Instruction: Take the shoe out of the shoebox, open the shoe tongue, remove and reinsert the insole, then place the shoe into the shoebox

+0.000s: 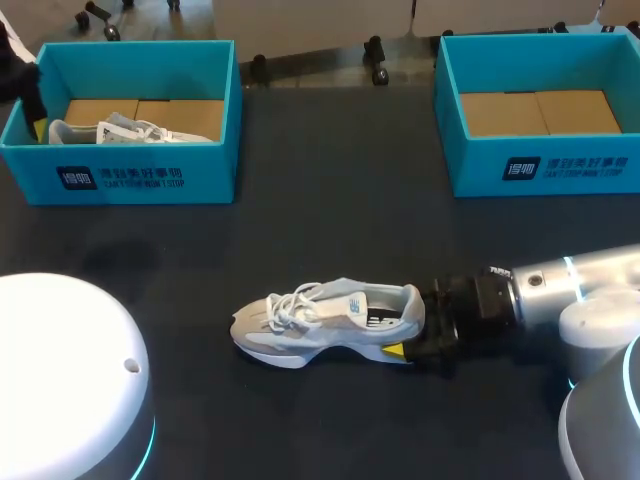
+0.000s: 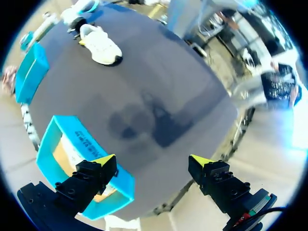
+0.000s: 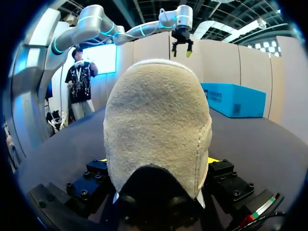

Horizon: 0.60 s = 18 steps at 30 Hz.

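Right gripper [image 1: 415, 335] clamps the grey sneaker's [image 1: 320, 322] heel on the table [image 1: 330, 210].
Left gripper [image 2: 153, 161] hangs released beside the left shoebox [image 1: 150, 175], a 2nd sneaker [image 1: 120, 131] lying inside it.

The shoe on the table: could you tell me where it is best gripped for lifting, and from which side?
Grip the shoe at its heel, from my right. It stands upright on its sole, toe to my left, and the heel looks narrow and stiff enough for two fingers. The right gripper sits there, one finger on each side.
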Tool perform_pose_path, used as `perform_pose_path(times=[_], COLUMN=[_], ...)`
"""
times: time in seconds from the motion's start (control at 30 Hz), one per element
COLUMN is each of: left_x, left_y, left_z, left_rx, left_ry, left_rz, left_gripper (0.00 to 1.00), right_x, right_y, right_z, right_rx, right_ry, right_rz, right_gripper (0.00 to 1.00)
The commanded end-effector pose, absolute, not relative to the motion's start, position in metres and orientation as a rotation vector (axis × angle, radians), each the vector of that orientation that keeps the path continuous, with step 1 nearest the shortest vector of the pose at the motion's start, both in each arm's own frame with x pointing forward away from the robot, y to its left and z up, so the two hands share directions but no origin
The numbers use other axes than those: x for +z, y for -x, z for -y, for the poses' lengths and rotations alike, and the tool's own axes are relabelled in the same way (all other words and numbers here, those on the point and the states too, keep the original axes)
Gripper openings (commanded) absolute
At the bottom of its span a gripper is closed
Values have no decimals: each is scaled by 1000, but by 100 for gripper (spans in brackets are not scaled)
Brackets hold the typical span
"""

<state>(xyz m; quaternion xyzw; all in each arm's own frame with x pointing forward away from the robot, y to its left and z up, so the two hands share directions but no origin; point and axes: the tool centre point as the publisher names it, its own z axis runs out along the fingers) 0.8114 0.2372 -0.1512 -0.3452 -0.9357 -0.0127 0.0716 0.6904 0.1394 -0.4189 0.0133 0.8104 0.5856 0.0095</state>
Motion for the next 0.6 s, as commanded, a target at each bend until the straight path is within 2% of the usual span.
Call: perform_pose_path(times=[0.03, 0.23, 0.4, 0.6], left_x=[-143, -144, -154, -156], left_y=[-797, -765, -742, -736], left_z=[-234, -212, -186, -181], left_rx=[90, 48, -20, -39], left_ry=[580, 59, -399, -393], left_rz=[2960, 3101, 2943, 2927], left_gripper=[100, 100, 100, 100], right_x=[-418, -418, -418, -418], right_y=[-691, -691, -691, -691], right_z=[-140, -140, -140, -140], right_rx=[1823, 1823, 1823, 1823], right_ry=[-41, -41, -41, -41], right_rz=[-2537, -2537, -2537, -2537], right_gripper=[0, 0, 0, 0])
